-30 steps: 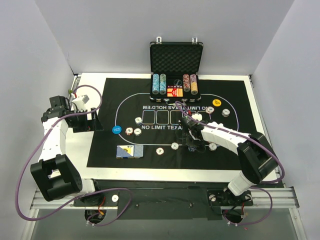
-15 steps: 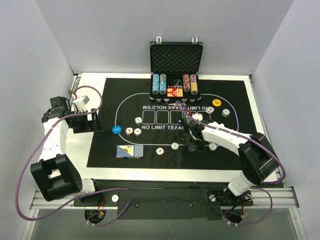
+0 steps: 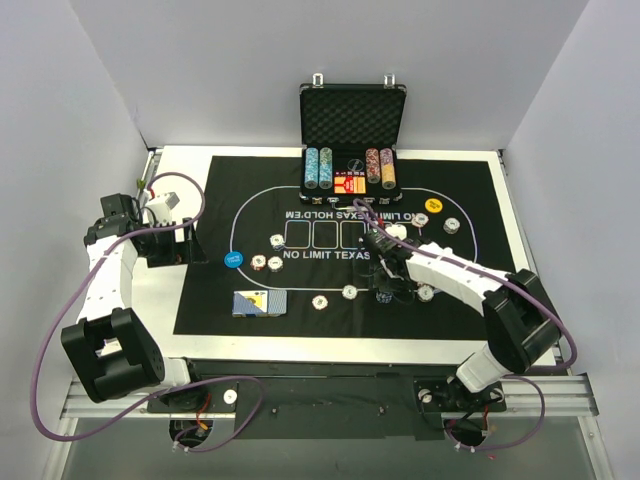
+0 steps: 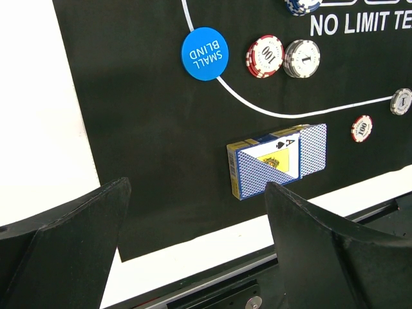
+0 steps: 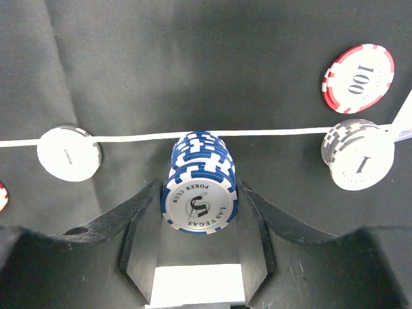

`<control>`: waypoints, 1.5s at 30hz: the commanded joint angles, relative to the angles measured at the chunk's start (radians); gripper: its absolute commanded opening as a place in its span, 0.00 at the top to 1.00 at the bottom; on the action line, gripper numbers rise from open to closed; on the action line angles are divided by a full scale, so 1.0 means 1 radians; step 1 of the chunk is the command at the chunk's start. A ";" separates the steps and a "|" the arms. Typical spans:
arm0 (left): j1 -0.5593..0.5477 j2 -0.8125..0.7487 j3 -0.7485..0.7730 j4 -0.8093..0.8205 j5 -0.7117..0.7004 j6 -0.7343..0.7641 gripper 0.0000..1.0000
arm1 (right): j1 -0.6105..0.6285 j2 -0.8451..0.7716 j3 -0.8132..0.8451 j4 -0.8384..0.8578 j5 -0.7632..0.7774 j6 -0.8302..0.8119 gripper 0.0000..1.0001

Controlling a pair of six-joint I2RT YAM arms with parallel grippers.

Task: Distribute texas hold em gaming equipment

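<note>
Texas hold em gaming equipment is partly spread over the black mat (image 3: 205, 300). Single chips and short stacks dot the printed oval, among them a red 100 chip (image 5: 358, 78) and a grey stack (image 5: 357, 164). The blue button disc (image 4: 205, 53) lies at the oval's left and the yellow disc (image 3: 433, 205) at its right. The card pack (image 4: 277, 164) sits whole near the mat's near-left edge, so dealing looks undone, and columns of chips stand in the open case (image 3: 352, 118) at the far side. The right gripper (image 5: 199, 188) is low over the mat with a blue chip stack (image 5: 198, 193) between its fingers. They flank it closely, but whether they pinch it cannot be told. The left gripper (image 4: 199, 193) hangs spread wide and holds nothing, off to the left with the card pack in its view. By this layout the task seems roughly midway.
</note>
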 commanded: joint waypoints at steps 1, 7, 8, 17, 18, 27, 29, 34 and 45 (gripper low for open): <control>0.007 -0.014 0.006 0.028 0.018 -0.003 0.03 | -0.009 -0.050 0.063 -0.069 0.021 -0.013 0.72; 0.008 -0.014 0.012 0.024 0.013 -0.002 0.03 | -0.118 -0.056 0.178 -0.110 -0.011 -0.042 0.73; 0.008 -0.013 0.014 0.022 0.015 -0.002 0.03 | -0.158 -0.038 0.198 -0.118 -0.019 -0.055 0.73; 0.007 0.000 0.034 0.011 0.004 0.004 0.03 | -0.482 0.218 0.488 -0.129 -0.034 -0.060 0.76; 0.008 0.004 0.037 0.011 0.003 0.006 0.03 | -0.497 0.263 0.520 -0.121 -0.037 -0.048 0.76; 0.007 0.030 0.048 0.008 -0.010 0.012 0.03 | -0.571 0.484 0.685 -0.121 0.006 -0.029 0.76; 0.008 0.038 0.051 0.008 -0.013 0.014 0.03 | -0.579 0.510 0.697 -0.121 0.007 -0.031 0.76; 0.008 0.049 0.057 0.008 -0.017 0.015 0.03 | -0.592 0.550 0.708 -0.121 0.026 -0.030 0.74; 0.008 0.038 0.054 0.004 -0.022 0.015 0.03 | -0.609 0.574 0.705 -0.118 0.009 -0.025 0.60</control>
